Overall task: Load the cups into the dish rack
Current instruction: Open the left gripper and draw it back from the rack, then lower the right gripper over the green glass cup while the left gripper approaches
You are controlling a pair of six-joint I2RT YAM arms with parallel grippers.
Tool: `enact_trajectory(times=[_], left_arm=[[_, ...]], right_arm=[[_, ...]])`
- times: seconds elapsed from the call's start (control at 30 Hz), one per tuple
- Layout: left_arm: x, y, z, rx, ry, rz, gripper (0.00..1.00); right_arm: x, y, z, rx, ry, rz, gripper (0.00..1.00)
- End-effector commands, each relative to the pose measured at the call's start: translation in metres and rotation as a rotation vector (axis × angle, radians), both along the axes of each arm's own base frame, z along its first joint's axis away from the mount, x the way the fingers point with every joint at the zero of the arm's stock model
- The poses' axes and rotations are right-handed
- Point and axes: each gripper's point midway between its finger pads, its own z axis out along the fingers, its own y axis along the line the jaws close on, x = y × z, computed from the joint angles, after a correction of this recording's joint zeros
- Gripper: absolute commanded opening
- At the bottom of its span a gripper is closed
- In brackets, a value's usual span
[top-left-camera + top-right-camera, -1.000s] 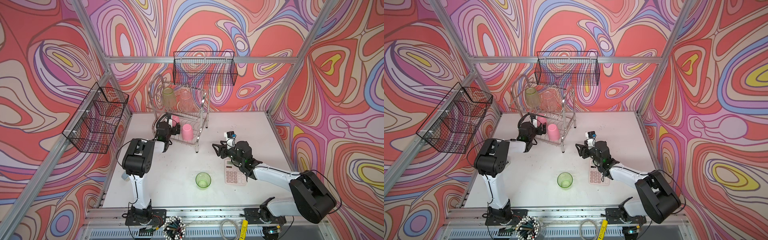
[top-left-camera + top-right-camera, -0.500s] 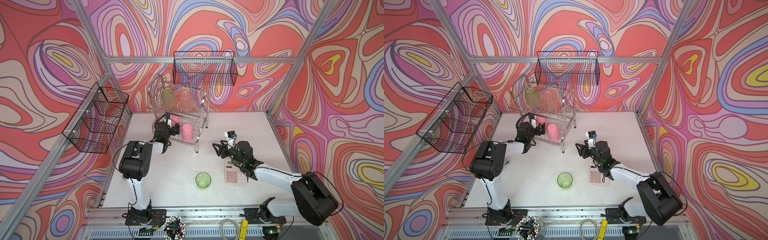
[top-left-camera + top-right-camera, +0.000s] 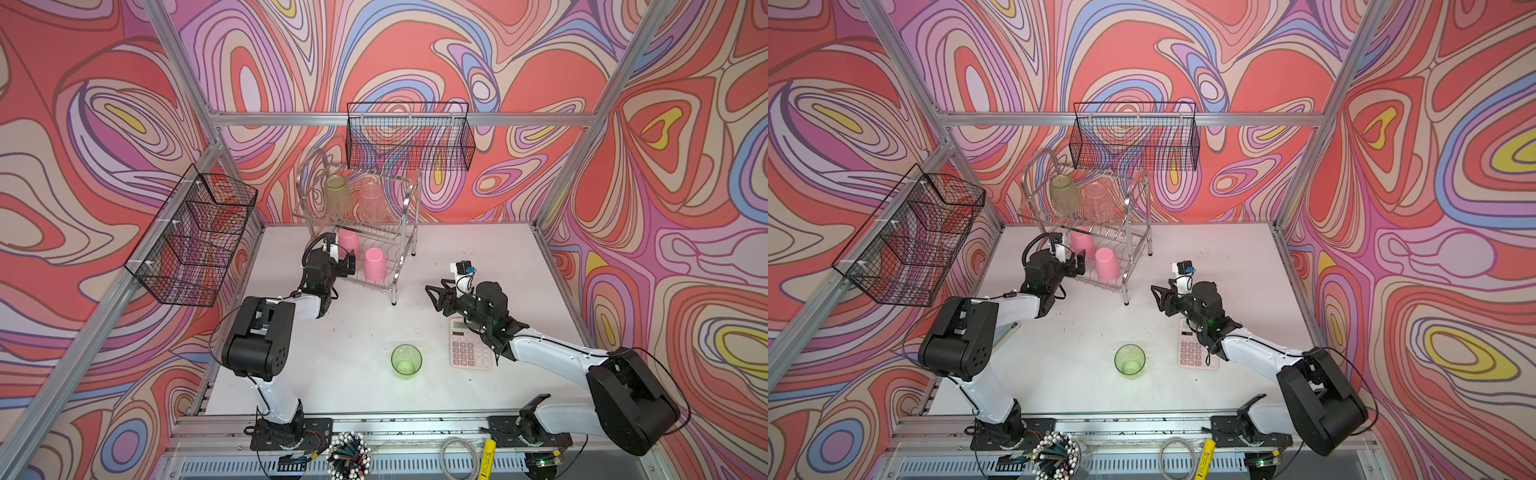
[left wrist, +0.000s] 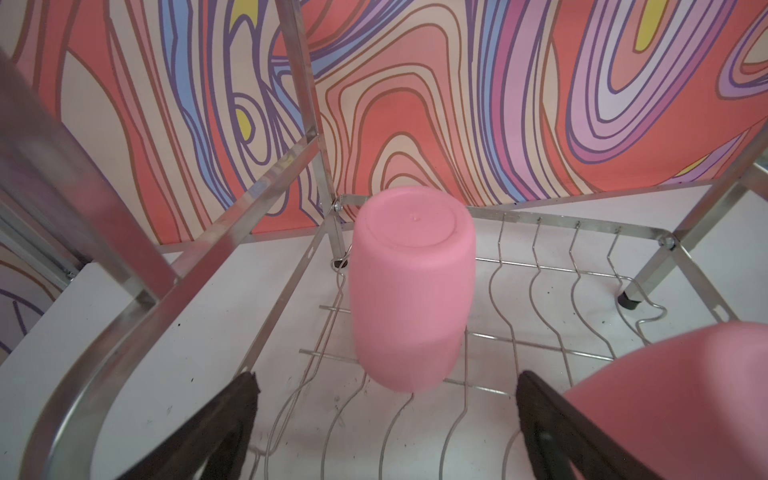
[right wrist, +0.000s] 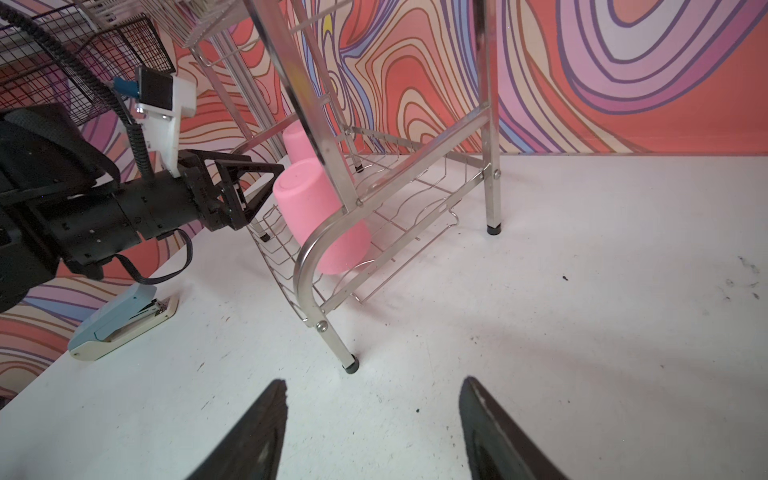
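The silver dish rack point(image 3: 410, 203) point(image 3: 1147, 195) stands at the back. Its upper tier holds an upturned green cup point(image 3: 338, 198) and a clear pinkish ribbed cup point(image 3: 372, 201). Two pink cups point(image 3: 348, 241) point(image 3: 375, 264) stand upside down on the lower tier. My left gripper point(image 3: 348, 264) point(image 4: 386, 376) is open at the rack's left end, and the farther pink cup point(image 4: 411, 282) sits just beyond its fingertips. Another green cup point(image 3: 406, 360) point(image 3: 1130, 360) stands upright on the table. My right gripper point(image 3: 434, 293) point(image 5: 374, 382) hovers open and empty right of the rack's front leg.
A pink calculator point(image 3: 469, 345) lies under my right forearm. A light blue stapler point(image 5: 120, 324) lies on the table below my left arm. Black mesh baskets point(image 3: 409, 137) point(image 3: 195, 237) hang on the back and left walls. A pen holder point(image 3: 349, 455) sits at the front rail.
My left arm's elbow has swung down and to the left while its open gripper stays at the rack's lower tier. The right arm has hardly moved.
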Motion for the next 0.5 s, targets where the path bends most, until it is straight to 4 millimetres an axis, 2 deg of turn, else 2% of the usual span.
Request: enact_trajectory(times=[0.0, 0.13, 0.47], left_arm=[[-0.012, 0.001, 0.017, -0.016, -0.042, 0.013, 0.98], [-0.03, -0.005, 0.017, -0.007, -0.016, 0.018, 0.98], [-0.087, -0.005, 0.009, -0.042, 0.054, 0.101, 0.97]], right_arm=[[-0.003, -0.001, 0.004, -0.006, 0.003, -0.011, 0.68], [-0.009, 0.005, 0.005, -0.042, -0.001, -0.005, 0.67], [-0.048, 0.041, 0.003, -0.195, -0.021, 0.071, 0.65]])
